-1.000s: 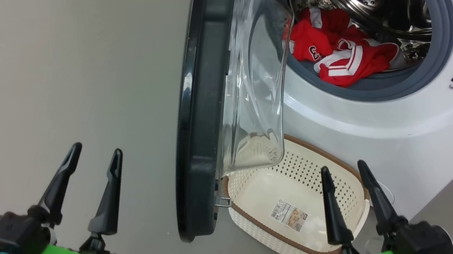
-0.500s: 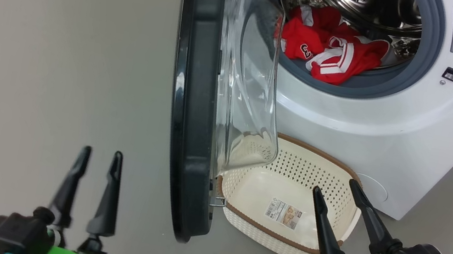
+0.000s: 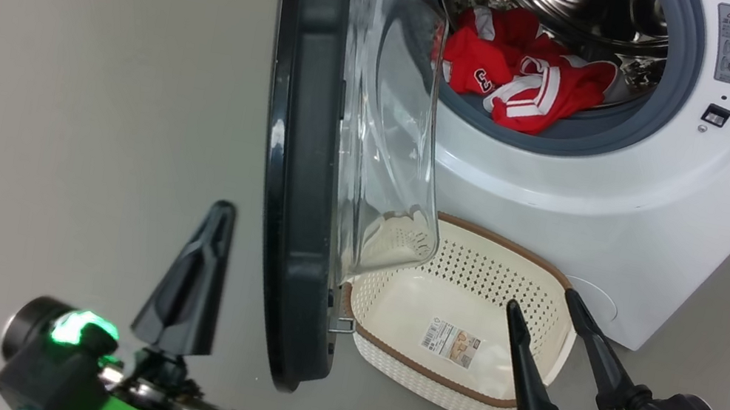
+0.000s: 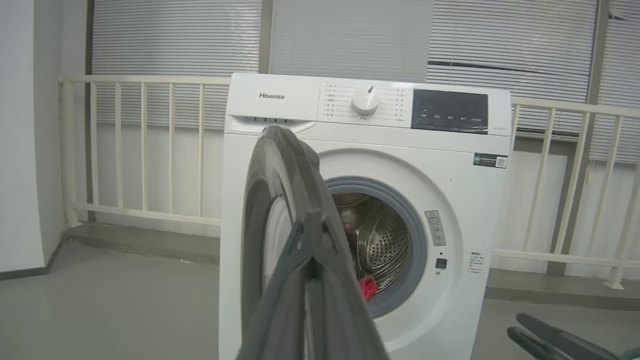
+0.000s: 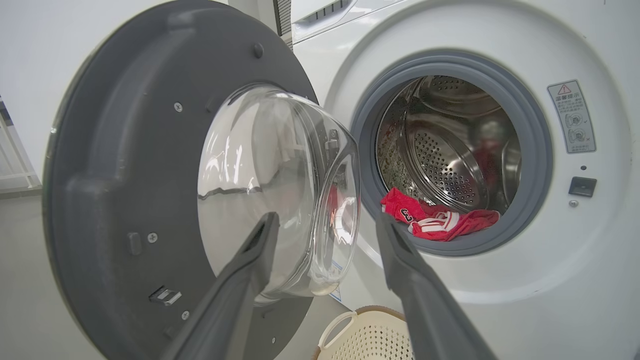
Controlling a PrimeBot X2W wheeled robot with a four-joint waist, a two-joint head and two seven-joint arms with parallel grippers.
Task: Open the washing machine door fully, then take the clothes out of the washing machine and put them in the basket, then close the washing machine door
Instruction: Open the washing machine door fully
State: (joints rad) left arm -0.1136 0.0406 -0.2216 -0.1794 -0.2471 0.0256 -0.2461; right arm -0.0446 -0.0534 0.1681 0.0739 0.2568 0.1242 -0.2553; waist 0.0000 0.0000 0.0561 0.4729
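Head view: left gripper has clenched empty, right gripper stays spread.

The washing machine door has a glossy black outer rim, a matt grey plastic inner face and a clear, smooth glass bowl. The washing machine has a smooth, lightly shiny white body. Its drum is bright perforated steel; the seal looks like matt grey-blue rubber. The clothes are soft red cloth with white trim. The basket is cream perforated plastic with a brown woven-look rim and a paper label. The floor is smooth, matt grey.
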